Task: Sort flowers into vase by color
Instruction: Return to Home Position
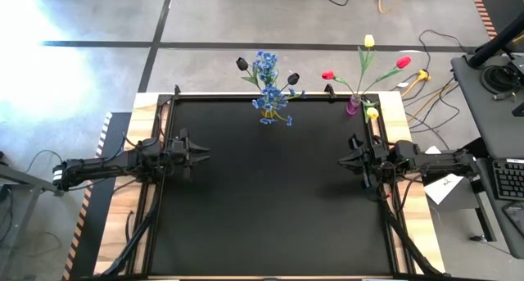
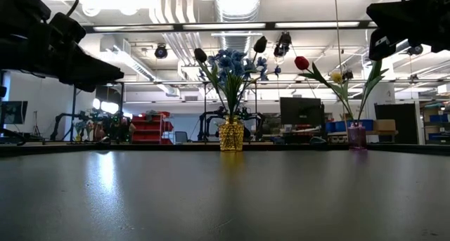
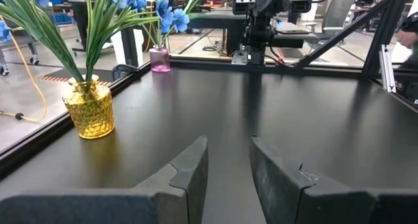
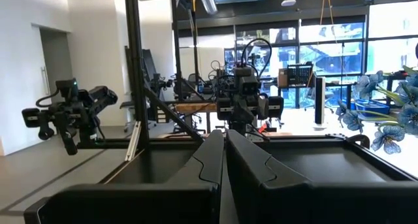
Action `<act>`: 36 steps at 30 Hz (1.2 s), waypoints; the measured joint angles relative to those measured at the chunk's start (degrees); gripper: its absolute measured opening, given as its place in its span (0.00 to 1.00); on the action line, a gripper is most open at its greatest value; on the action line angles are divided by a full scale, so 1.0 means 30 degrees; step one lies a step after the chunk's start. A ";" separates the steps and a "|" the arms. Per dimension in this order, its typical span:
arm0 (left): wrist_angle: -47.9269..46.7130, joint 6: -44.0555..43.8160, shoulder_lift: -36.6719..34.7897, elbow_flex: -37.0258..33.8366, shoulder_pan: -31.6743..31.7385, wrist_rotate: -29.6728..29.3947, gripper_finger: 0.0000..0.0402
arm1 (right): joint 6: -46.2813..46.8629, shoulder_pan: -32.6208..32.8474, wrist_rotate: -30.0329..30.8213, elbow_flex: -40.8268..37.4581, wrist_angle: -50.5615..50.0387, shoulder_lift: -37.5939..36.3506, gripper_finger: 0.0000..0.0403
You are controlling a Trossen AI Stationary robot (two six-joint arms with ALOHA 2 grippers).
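Seen from above, the black worktop carries two vases along its 12 o'clock edge. The gold vase stands at 12 o'clock, just inside the rim. It holds the blue sprays in a thick bunch, with black tulips leaning out on either side of them. The pink vase stands near the corner at about 1 o'clock, well apart from the gold one. It holds the red tulips and yellow tulips, whose long green stems fan out past the worktop's edge. No flower lies loose on the black surface.

The left hand is at 9 o'clock, pointing across toward 3 o'clock. Its own wrist camera shows its two fingers apart, with a clear strip of worktop between them, and they grip nothing. The right hand is at 3 o'clock, pointing back toward 9 o'clock. Its fingers are pressed together with no gap (nothing is caught between them either).

In the low view both vases stand upright at the far edge, and the arms show only at the picture's upper corners, raised clear of the surface. Both hands are well apart from the vases and from each other.
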 joint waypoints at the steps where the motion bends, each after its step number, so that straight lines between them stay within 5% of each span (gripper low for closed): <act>1: 0.0000 0.0001 0.0049 0.0000 0.0000 0.0000 0.25 | 0.0000 0.0000 0.0003 0.0000 -0.0002 0.0000 0.03; 36: 0.0007 0.0007 0.0724 0.0000 0.0007 0.0000 0.25 | 0.0001 0.0000 -0.0004 0.0000 -0.0002 -0.0007 0.03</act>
